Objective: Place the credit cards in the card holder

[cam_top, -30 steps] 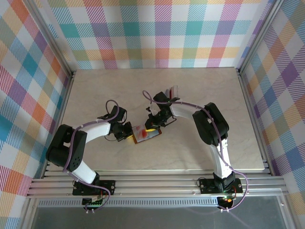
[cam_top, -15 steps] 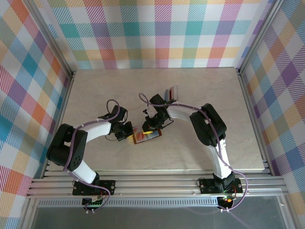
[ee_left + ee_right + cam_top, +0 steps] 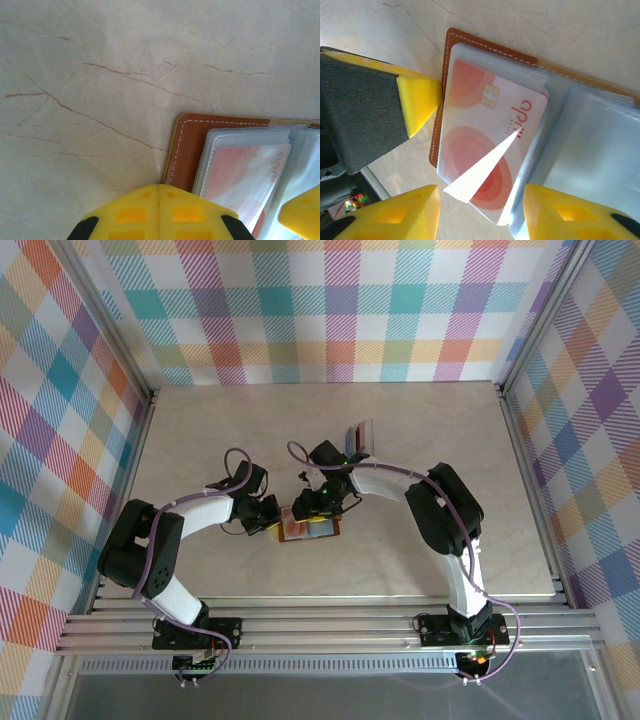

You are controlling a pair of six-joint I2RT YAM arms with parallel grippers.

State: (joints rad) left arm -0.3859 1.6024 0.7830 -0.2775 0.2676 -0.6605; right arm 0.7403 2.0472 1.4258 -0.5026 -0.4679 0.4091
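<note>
The card holder (image 3: pixel 318 531) lies open on the table, its brown leather edge (image 3: pixel 440 131) and clear pockets up. A red credit card (image 3: pixel 485 125) sits in its left clear pocket, seen through the plastic in the left wrist view (image 3: pixel 239 170). My right gripper (image 3: pixel 480 215) hovers open just over that card, a yellow finger on either side of it, holding nothing. My left gripper (image 3: pixel 159 192) is shut, its tip resting at the card holder's left edge (image 3: pixel 186 145). More credit cards (image 3: pixel 358 435) stand in a clear tray behind.
The clear plastic tray (image 3: pixel 364 427) stands just behind the right wrist. Aluminium frame posts and checked walls close in the table on three sides. Marble tabletop (image 3: pixel 480 470) lies open to the right and at the back left.
My right gripper has opened and let go of the red card, which now stays in the card holder's pocket. It shifted slightly toward the near edge. The left gripper has not moved.
</note>
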